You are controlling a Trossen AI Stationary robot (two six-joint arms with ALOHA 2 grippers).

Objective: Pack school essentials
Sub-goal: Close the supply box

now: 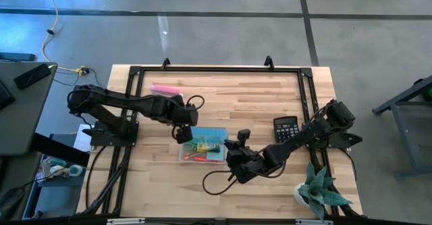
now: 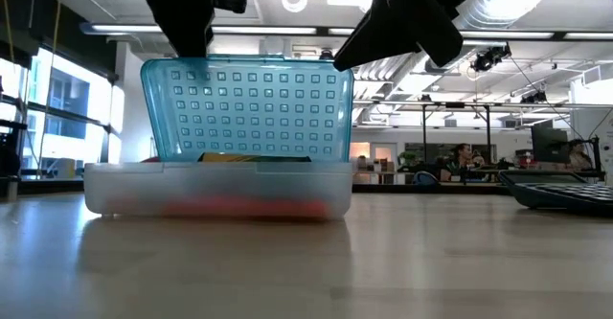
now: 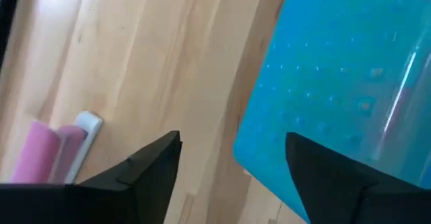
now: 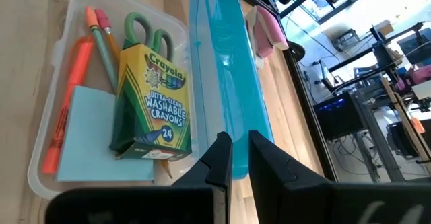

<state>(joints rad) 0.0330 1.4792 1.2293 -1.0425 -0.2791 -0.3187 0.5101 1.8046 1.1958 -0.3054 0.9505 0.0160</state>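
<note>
Stationery fills clear plastic case [image 4: 40,150]; upright blue lid [image 4: 225,83] awaits closing: left gripper [image 3: 232,167] wide, right gripper [image 4: 239,158] narrow.

The case [image 1: 202,154] sits mid-counter [image 1: 223,96], crayon box [image 4: 151,99] and scissors [image 4: 149,34] inside; calculator [image 1: 285,128] right, plant [image 1: 318,191] near-right.

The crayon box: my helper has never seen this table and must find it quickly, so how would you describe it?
Near the middle of the wooden table sits a clear plastic case with its blue lid standing open. Inside, the crayon box lies over a light-blue note pad, beside green-handled scissors and an orange pen. It alone is green and yellow cardboard printed "Crayola Washable Crayons".
</note>
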